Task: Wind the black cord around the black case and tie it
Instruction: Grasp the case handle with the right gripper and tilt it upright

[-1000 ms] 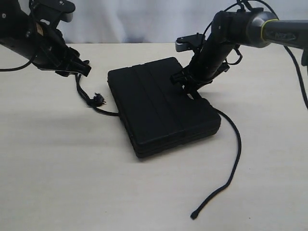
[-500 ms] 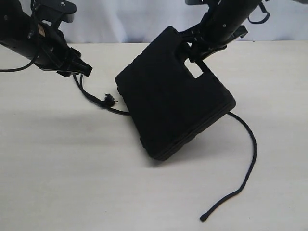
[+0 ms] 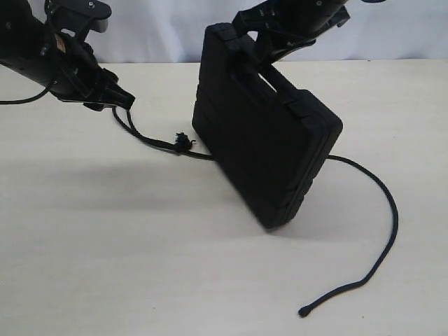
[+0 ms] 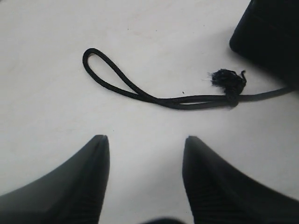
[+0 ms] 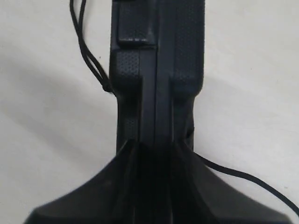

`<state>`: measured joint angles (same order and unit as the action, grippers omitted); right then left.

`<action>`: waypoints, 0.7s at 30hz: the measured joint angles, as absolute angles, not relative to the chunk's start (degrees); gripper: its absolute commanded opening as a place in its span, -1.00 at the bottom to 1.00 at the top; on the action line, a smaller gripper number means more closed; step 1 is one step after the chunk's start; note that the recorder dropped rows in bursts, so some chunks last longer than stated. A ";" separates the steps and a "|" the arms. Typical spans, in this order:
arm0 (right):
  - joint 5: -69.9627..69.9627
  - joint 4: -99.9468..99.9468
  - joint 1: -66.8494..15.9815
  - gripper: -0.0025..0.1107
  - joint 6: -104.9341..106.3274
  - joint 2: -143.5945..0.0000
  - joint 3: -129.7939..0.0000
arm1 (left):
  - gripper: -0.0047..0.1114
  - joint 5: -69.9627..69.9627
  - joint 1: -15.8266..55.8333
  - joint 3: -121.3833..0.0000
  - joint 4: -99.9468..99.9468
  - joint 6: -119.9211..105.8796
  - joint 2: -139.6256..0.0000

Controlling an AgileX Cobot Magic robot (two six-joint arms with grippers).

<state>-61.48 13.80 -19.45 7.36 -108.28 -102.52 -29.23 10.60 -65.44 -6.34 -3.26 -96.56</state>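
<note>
Our right end effector (image 5: pixel 154 150) pinches the black case (image 3: pixel 269 150), tipped up mid-desk (image 3: pixel 105 245). The left end effector (image 4: pixel 145 149) hovers spread over the black cord (image 3: pixel 381 203) at left. Next, we likely let go of the case.

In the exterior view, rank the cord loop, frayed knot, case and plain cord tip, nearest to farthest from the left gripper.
1. Cord loop, right beside the left gripper.
2. Frayed knot, farther along the cord.
3. Case, centre.
4. Plain tip, view's lower right.
</note>
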 measured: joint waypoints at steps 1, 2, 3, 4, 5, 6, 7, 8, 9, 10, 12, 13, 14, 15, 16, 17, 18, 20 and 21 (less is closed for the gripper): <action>-60.83 13.80 -19.96 -0.88 7.10 -108.14 -102.52 | -0.10 -29.23 10.60 -65.44 -6.04 -3.26 -96.56; -60.10 13.80 -20.42 -0.88 6.83 -108.05 -102.52 | -0.10 -29.23 10.60 -65.44 -5.87 -3.26 -96.56; -59.65 13.80 -20.89 -0.88 6.69 -107.75 -102.63 | -0.10 -29.23 10.60 -65.44 -5.70 -3.26 -96.56; -59.19 13.80 -21.38 -0.88 6.59 -107.60 -102.63 | -0.10 -29.23 10.60 -65.44 -5.70 -3.26 -96.56; -58.92 13.80 -21.74 -0.88 6.46 -107.49 -102.63 | -0.11 -29.23 10.60 -65.44 -5.60 -3.26 -96.56; -58.90 13.80 -22.16 -0.88 6.46 -107.37 -102.63 | -0.11 -29.23 10.60 -65.44 -5.18 -3.26 -96.56; -58.79 13.65 -22.68 -0.88 6.46 -107.37 -102.63 | -0.11 -29.13 10.60 -65.44 -4.40 -3.26 -96.56; -58.79 13.41 -23.00 -0.88 6.38 -107.37 -102.63 | -0.11 -28.90 10.60 -65.44 -3.54 -3.26 -96.56; -58.79 13.23 -23.26 -0.88 6.21 -107.37 -102.63 | -0.11 -28.63 10.60 -65.44 -2.69 -3.26 -96.56; -58.79 13.23 -23.43 -0.88 5.93 -107.37 -102.63 | -0.11 -28.38 10.60 -65.44 -1.88 -3.26 -96.56; -58.75 13.01 -23.43 -0.88 5.53 -107.37 -102.46 | -0.11 -27.94 10.60 -65.44 -0.89 -3.26 -96.56; -58.66 12.85 -23.43 -0.88 5.37 -107.37 -102.16 | -0.11 -27.94 10.60 -65.44 -0.40 -3.26 -96.56; -58.41 12.58 -23.43 -0.88 5.37 -107.37 -101.64 | -0.11 -27.94 10.60 -65.44 0.00 -3.26 -96.56; -58.09 12.45 -23.43 -0.88 5.22 -107.37 -101.09 | -0.11 -27.82 10.60 -65.44 0.83 -3.26 -96.56; -57.66 12.35 -23.43 -0.88 5.22 -107.37 -100.36 | -0.11 -27.74 10.60 -65.44 1.73 -3.26 -96.63; -57.31 12.35 -23.43 -0.88 5.22 -107.37 -99.67 | -0.11 -27.69 10.67 -65.44 2.80 -3.83 -96.93; -57.00 12.35 -23.43 -0.88 5.22 -107.37 -99.30 | -0.11 -27.60 10.94 -65.44 3.61 -4.61 -97.11; -56.58 12.19 -23.43 -0.88 5.22 -107.37 -98.70 | -0.11 -27.47 12.00 -65.44 5.27 -7.33 -98.32; -56.43 12.11 -23.43 -0.88 5.22 -107.37 -98.70 | -0.11 -27.47 12.85 -65.44 5.83 -8.29 -98.91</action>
